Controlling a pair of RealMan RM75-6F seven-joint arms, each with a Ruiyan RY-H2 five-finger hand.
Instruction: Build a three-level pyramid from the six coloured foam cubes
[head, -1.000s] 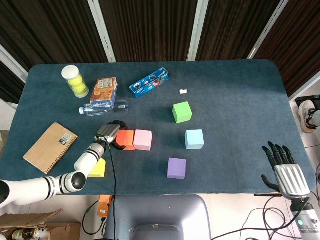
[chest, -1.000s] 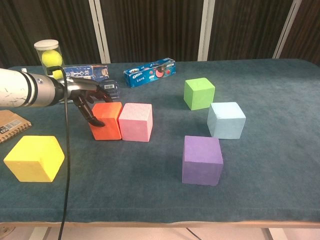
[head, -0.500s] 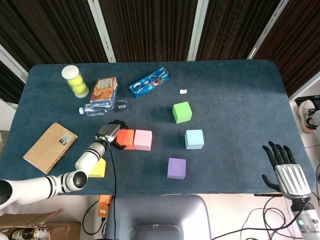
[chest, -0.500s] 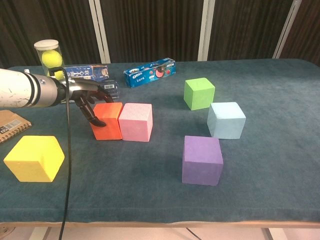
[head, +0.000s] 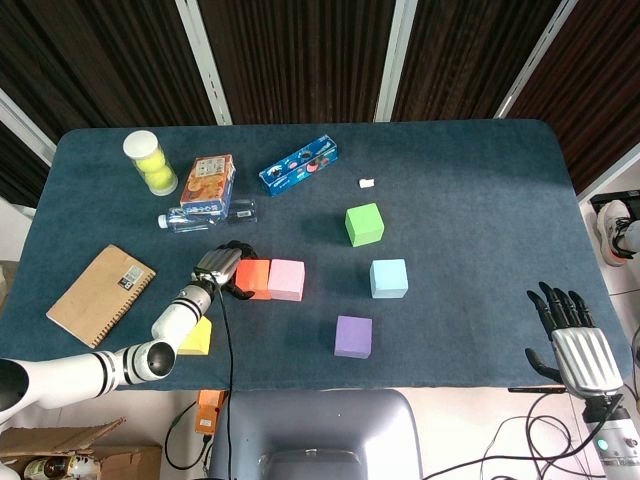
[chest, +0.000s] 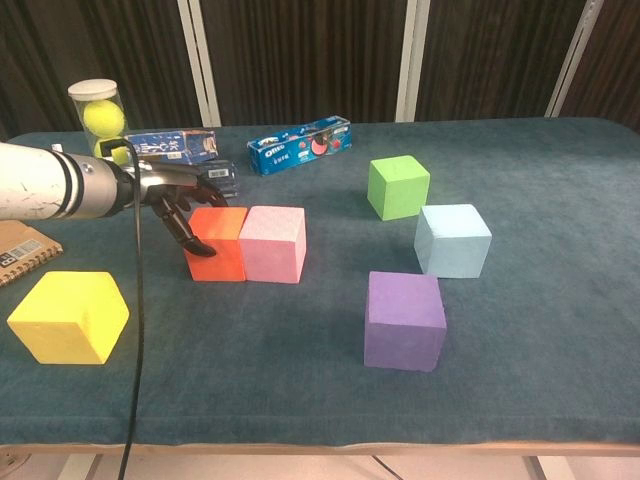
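Left hand: fingers curled against the orange cube's left face; a grip cannot be confirmed. Orange cube: set touching the pink cube on the blue table. Right hand: fingers spread, nothing held, over the table's front right corner.

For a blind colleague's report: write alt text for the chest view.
The robot's left hand rests its fingers against the left face of an orange cube that sits flush beside a pink cube on a blue cloth table. A yellow cube, purple cube, light blue cube and green cube stand apart, none stacked.
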